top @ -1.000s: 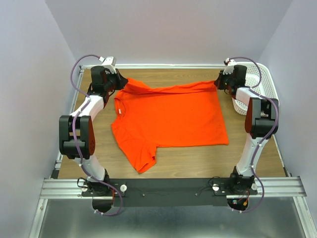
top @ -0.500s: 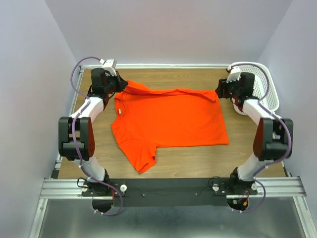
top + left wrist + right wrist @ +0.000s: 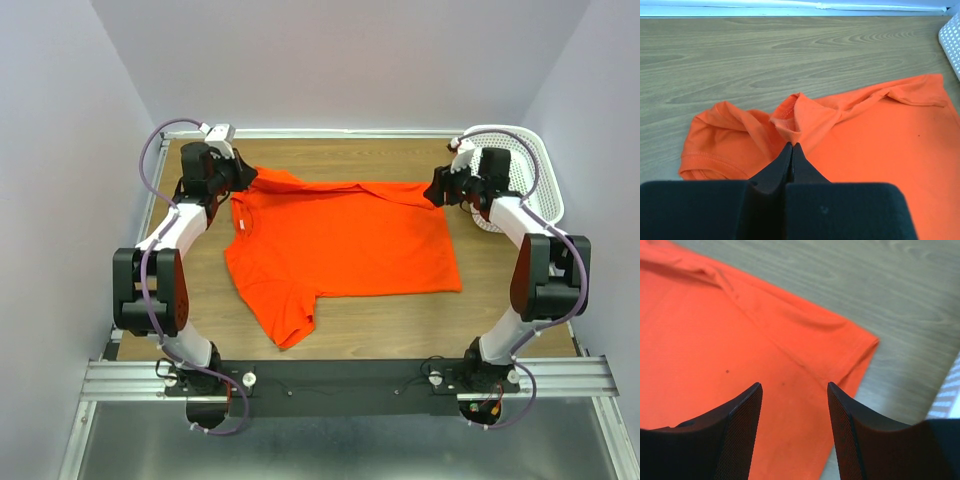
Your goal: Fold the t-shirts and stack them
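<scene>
The orange-red t-shirt (image 3: 340, 245) lies spread on the wooden table (image 3: 400, 320), collar to the left and one sleeve towards the near edge. My left gripper (image 3: 248, 178) is at the shirt's far left corner. In the left wrist view that gripper (image 3: 791, 145) is shut on a pinched fold of the t-shirt (image 3: 880, 140) beside a bunched sleeve. My right gripper (image 3: 437, 190) hovers over the shirt's far right corner. In the right wrist view it (image 3: 795, 385) stands open with nothing between its fingers, and the t-shirt (image 3: 715, 340) lies flat beneath.
A white perforated basket (image 3: 535, 175) stands at the far right corner, just behind the right arm; its edge shows in the left wrist view (image 3: 952, 45) and the right wrist view (image 3: 947, 400). Bare wood runs along the far edge and in front of the shirt.
My right gripper has opened and let go of the shirt's far right corner, which now lies flat. The right arm has shifted. The left gripper keeps its hold.
</scene>
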{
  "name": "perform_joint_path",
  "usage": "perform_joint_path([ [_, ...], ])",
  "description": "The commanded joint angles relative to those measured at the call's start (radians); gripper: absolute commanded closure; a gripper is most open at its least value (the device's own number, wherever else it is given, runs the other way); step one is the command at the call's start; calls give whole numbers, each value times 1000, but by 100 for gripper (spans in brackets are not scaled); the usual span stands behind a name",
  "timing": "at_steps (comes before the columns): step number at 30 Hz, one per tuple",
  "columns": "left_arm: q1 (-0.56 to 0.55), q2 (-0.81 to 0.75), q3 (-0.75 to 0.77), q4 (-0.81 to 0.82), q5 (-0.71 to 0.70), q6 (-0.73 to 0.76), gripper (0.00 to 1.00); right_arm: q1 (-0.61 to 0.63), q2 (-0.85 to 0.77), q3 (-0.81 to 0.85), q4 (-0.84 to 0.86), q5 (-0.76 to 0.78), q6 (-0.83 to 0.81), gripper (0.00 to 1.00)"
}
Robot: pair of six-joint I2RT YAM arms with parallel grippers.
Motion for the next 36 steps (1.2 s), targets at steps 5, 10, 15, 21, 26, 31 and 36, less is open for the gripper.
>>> perform_joint_path([
  [5, -13, -66, -37, -16, 3, 34, 100, 7, 37, 49, -105, -113, -13, 37],
  [10, -27, -95, -62, -39, -29, 53, 100, 7, 57, 54, -119, -130, -20, 37],
  [15, -33, -98, -74, -53, -52, 56, 100, 7, 63, 56, -128, -141, -20, 36],
  [21, -49, -109, -94, -70, -83, 53, 100, 7, 66, 59, -136, -142, -23, 36],
  [26, -56, -141, -117, -80, -107, 48, 100, 7, 68, 65, -142, -148, -20, 36],
  [31, -64, -184, -146, -84, -109, 39, 100, 7, 66, 66, -145, -148, -20, 36],
  [36, -70, -222, -186, -100, -95, 13, 100, 7, 69, 69, -151, -153, -20, 36],
])
